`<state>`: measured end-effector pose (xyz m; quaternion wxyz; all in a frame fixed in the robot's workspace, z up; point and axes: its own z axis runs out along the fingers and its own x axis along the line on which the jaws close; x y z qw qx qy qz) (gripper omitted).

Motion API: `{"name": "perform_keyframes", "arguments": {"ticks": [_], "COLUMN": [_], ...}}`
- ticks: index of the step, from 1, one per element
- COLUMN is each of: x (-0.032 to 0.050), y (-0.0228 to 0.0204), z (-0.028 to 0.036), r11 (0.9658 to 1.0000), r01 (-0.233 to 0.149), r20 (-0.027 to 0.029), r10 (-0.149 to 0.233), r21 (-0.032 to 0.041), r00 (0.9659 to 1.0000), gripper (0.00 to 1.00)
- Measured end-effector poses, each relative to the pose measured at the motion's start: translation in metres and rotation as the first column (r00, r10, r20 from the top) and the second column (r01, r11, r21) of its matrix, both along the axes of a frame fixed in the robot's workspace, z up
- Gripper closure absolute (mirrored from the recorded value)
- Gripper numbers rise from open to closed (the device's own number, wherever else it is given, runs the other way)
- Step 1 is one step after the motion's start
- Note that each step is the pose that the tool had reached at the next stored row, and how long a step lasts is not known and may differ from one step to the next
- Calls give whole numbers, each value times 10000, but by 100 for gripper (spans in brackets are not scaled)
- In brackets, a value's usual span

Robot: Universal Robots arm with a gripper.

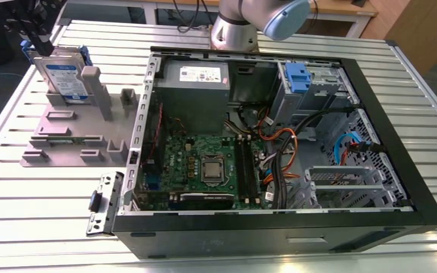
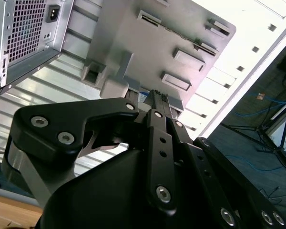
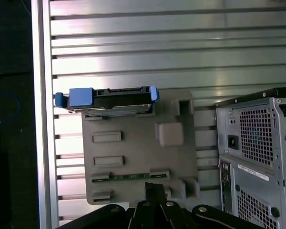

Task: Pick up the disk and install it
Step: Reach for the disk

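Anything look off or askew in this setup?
Nothing damaged. The disk stands square on edge in the grey fixture. Only oddity: a metal bracket lying apparently loose on the table, beside the open case, at the exterior view's left.

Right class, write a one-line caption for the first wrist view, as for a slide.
The disk stands on edge in the grey holder on the slatted table, beside the computer case.
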<state>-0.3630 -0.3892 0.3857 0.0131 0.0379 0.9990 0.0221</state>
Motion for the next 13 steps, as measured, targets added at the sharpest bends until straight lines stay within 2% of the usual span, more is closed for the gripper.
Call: {"name": "perform_keyframes", "arguments": {"ticks": [13], "x": [-1], "y": [31], "z": [-8], "r11": [10000], "r01": [0], "r20": [0], "r10": [0], "r21": [0], "r00": [10000], "gripper": [90]}}
